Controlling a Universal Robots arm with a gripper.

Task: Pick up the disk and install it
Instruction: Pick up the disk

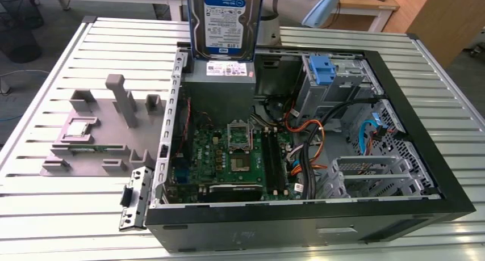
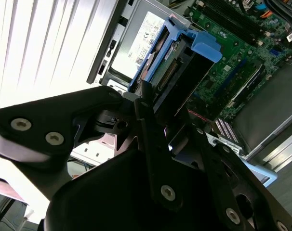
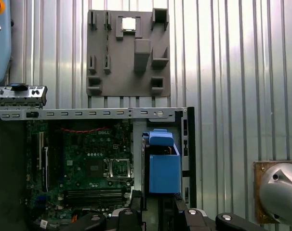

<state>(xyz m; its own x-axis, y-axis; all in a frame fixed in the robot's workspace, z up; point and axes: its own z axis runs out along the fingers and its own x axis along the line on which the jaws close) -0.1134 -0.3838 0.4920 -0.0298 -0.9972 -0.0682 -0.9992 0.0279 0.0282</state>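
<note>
The disk [image 1: 225, 22] hangs upright in my gripper [image 2: 165, 108], whose black fingers [image 2: 153, 139] are clamped on it at its blue carrier bracket [image 3: 164, 166]. I see it raised above the open computer case [image 1: 265, 230], over the grey power-supply box [image 1: 220, 82] near the case's far wall in the exterior view. Below lies the green motherboard [image 1: 227, 153]. A bare blue bracket [image 1: 322, 68] sits in the drive cage. A grey fixture tray [image 1: 91, 136] rests on the slatted table [image 1: 61, 215] beside the case.

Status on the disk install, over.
Claw shut on the disk. Disk upright, in the air above the power-supply box, not installed. Cable bundle lies loose mid-case beside the drive bays.
</note>
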